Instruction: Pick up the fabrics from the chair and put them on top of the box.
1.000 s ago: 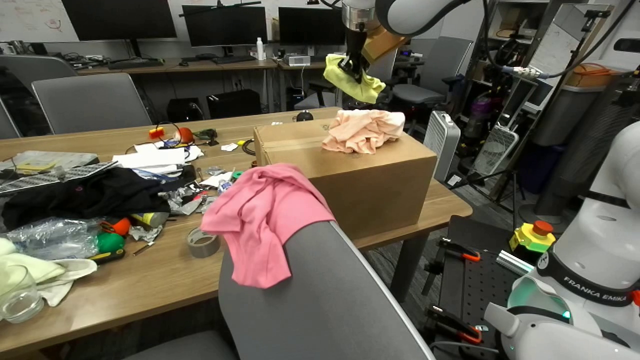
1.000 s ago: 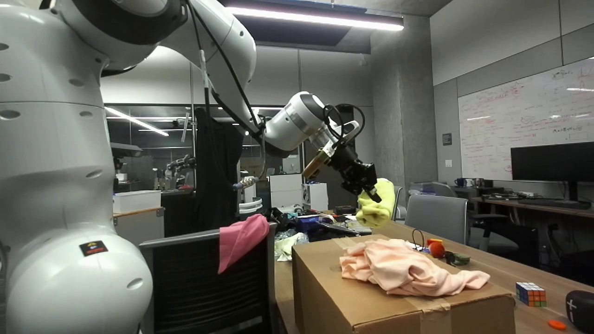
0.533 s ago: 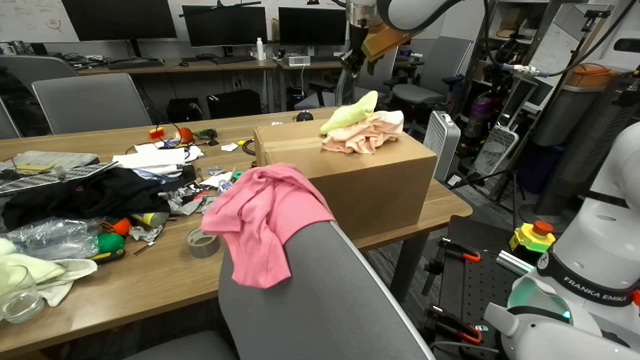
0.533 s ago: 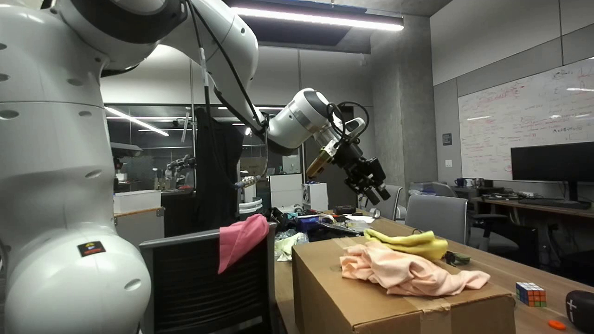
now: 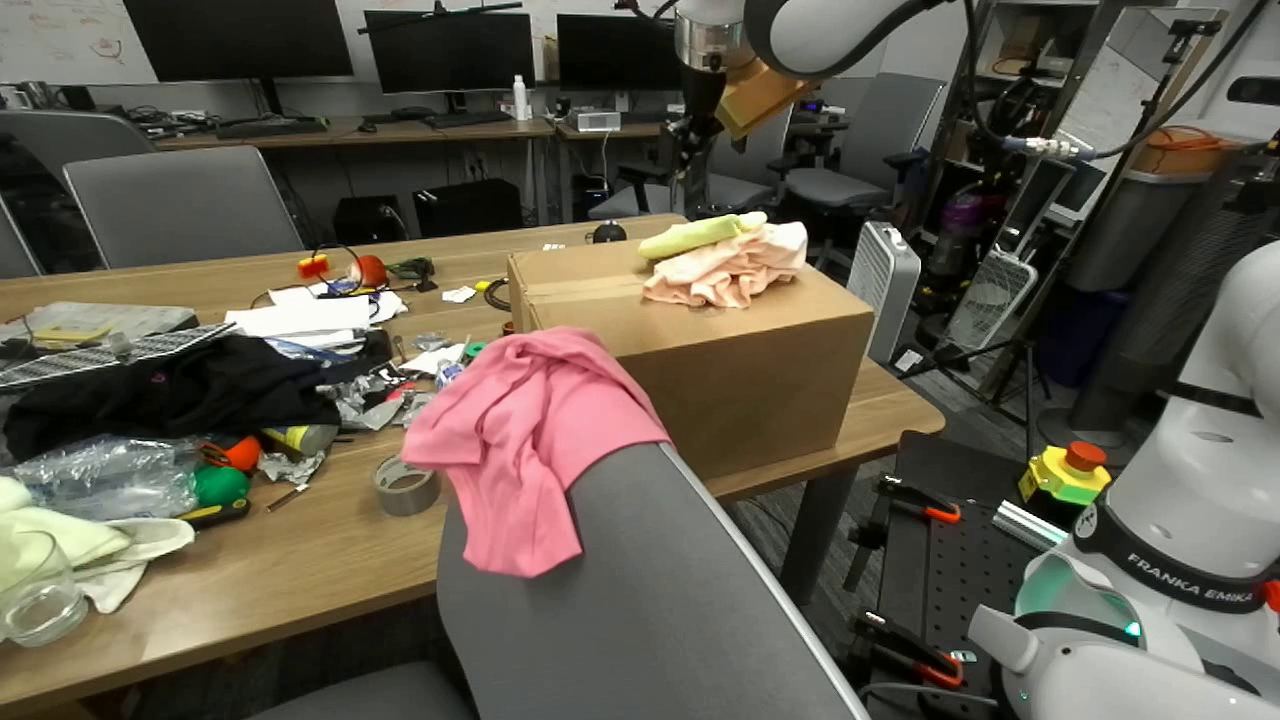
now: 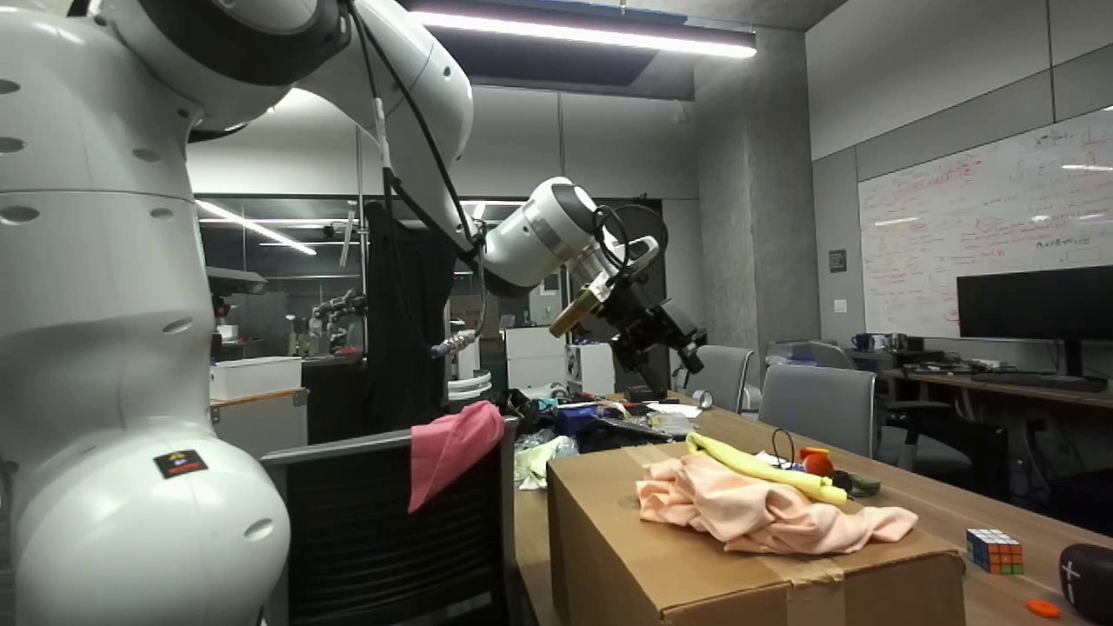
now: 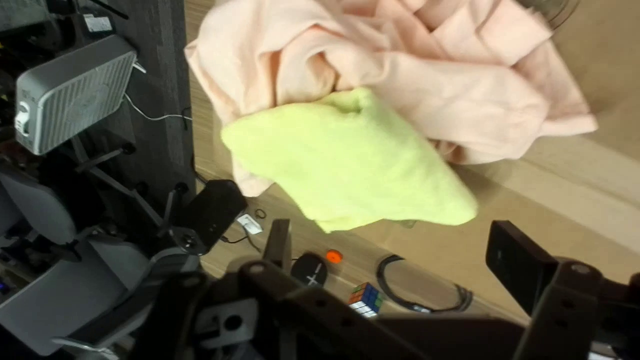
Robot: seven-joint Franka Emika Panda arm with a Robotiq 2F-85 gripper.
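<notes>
Wrist view: the claw point(image 7: 391, 231) stands wide, holding nothing. I see yellow cloth point(image 7: 345, 160) partly over peach cloth point(image 7: 460, 105) on the box point(image 5: 750, 400); pink cloth point(image 5: 530, 440) hangs over the chair point(image 5: 640, 580). Pinching too deep could catch the chair as well and drag it along.

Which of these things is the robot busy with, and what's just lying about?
Part of the job:
pink cloth, draped over the chair
peach cloth, on the box
yellow cloth, overlapping the peach one
open gripper

Just lying about on the table:
tape roll
puzzle cube
clear glass
</notes>
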